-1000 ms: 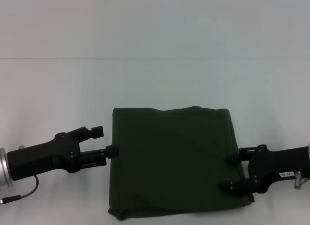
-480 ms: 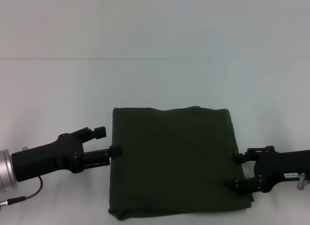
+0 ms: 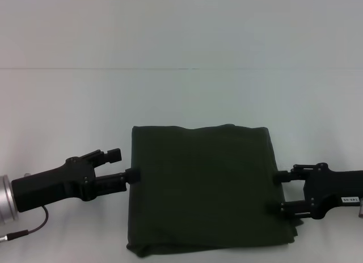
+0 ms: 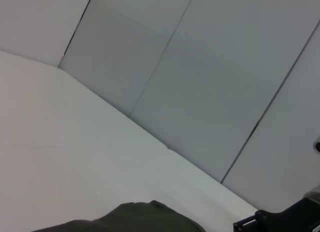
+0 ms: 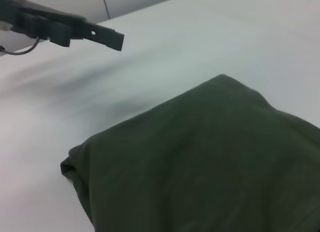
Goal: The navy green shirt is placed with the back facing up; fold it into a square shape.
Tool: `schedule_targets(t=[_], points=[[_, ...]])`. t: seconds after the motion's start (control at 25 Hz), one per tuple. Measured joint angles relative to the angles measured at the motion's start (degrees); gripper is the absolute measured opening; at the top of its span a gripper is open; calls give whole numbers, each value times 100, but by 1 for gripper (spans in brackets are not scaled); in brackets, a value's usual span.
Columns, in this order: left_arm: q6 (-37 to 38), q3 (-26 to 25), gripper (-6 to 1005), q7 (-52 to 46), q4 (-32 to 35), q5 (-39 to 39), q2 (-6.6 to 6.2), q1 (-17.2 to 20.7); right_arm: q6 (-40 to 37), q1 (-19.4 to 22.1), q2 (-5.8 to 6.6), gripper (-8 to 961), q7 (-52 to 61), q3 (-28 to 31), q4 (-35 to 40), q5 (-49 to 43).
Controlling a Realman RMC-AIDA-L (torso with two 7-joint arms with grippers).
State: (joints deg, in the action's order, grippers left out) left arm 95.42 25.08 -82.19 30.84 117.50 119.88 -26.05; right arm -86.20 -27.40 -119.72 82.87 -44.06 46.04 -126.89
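The navy green shirt [image 3: 201, 189] lies folded into a plain, roughly square block on the white table; it also shows in the right wrist view [image 5: 210, 162] and as a sliver in the left wrist view [image 4: 135, 219]. My left gripper [image 3: 125, 164] is open at the shirt's left edge, with its nearer fingertip [image 3: 132, 174] well above the cloth. At the right edge my right gripper [image 3: 281, 191] is open too, its two fingertips level with the border and holding nothing. The left gripper [image 5: 65, 27] shows far off in the right wrist view.
The white table [image 3: 181, 98] stretches wide behind the shirt up to a pale wall [image 3: 181, 25]. A thin cable [image 3: 28, 229] trails under my left arm near the front left corner.
My right gripper has drawn back to the right, off the shirt's right part to its edge. The left gripper has barely shifted. The shirt lies unchanged.
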Motion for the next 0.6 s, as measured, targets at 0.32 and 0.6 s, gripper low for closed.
schedule_targets(t=[0.32,0.6], points=[[-145,-4,964,-237,0,0,-1,80,492,148,-4,825,-359,23,-273,-1],[-193,-3,963,-361,-4,1,8,78,677,201,0,822,-391,23,-364,-13]])
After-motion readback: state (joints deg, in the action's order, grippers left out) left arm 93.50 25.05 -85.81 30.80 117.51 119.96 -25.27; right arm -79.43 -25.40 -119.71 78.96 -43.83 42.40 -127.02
